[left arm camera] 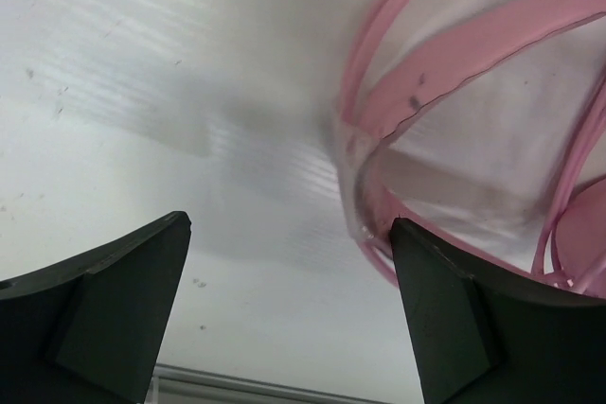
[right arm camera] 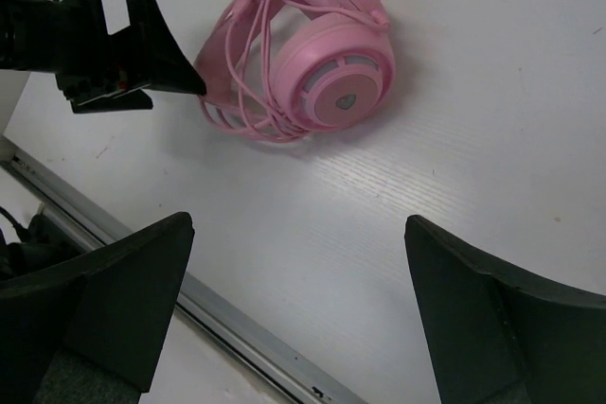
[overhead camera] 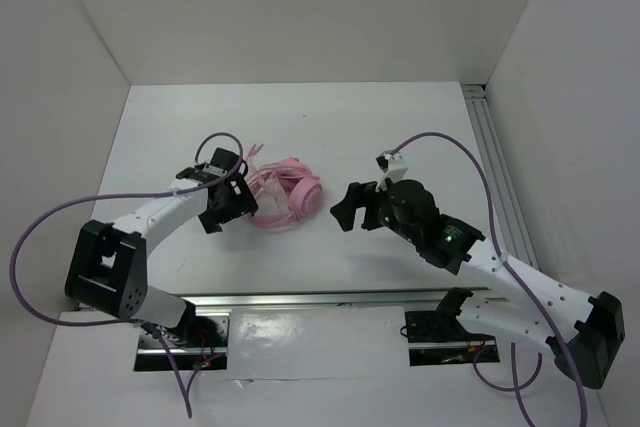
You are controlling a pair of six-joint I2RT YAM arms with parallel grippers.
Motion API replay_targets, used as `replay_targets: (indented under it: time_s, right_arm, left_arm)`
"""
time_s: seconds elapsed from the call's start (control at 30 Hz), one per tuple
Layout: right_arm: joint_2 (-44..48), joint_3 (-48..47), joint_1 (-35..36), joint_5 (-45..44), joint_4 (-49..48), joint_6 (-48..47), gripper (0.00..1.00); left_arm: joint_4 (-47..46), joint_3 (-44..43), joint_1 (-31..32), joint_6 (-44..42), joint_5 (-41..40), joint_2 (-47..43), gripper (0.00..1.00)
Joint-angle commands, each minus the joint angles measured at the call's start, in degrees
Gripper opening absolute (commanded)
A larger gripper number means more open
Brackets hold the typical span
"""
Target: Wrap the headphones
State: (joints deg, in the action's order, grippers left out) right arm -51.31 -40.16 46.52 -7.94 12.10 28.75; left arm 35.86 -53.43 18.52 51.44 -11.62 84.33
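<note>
Headphones (overhead camera: pixel 287 195) flat on desk (overhead camera: pixel 330 127), cord (right arm camera: pixel 251 92) looped round band (right arm camera: pixel 222 49): wrap looks done. Left pincer (overhead camera: pixel 228 203) apart at band, gripping nothing; right pincer (overhead camera: pixel 346 209) apart, standing off, leaving room.

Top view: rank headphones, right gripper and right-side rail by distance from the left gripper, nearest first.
1. headphones: directly right of the left gripper.
2. right gripper: past the headphones, mid-table.
3. rail: along the table's far right edge.
</note>
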Motion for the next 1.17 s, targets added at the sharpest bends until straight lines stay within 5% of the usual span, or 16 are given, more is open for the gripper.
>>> replay_targets:
  time_s: [0.0,0.3,0.73,1.13]
  right_arm:
    - [1.12,-2.9,0.5,1.62,0.56,-0.36,1.0]
    - [2.18,-6.84,2.16,-2.13,6.68,-0.36,1.0]
    - [7.88,-31.63,6.65,-8.49,30.43,-1.59,1.0]
    - [15.36,-32.09,6.65,-11.04,36.59,-1.07,1.0]
  left_arm:
    - [3.08,2.01,-0.59,3.05,0.0,-5.57,1.0]
    - [10.81,-2.9,-0.59,4.29,-2.62,-17.96,1.0]
    - [22.14,-21.79,2.04,-19.09,7.57,-49.31,1.0]
    - [32.96,-30.42,3.36,-18.83,3.09,-62.63,1.0]
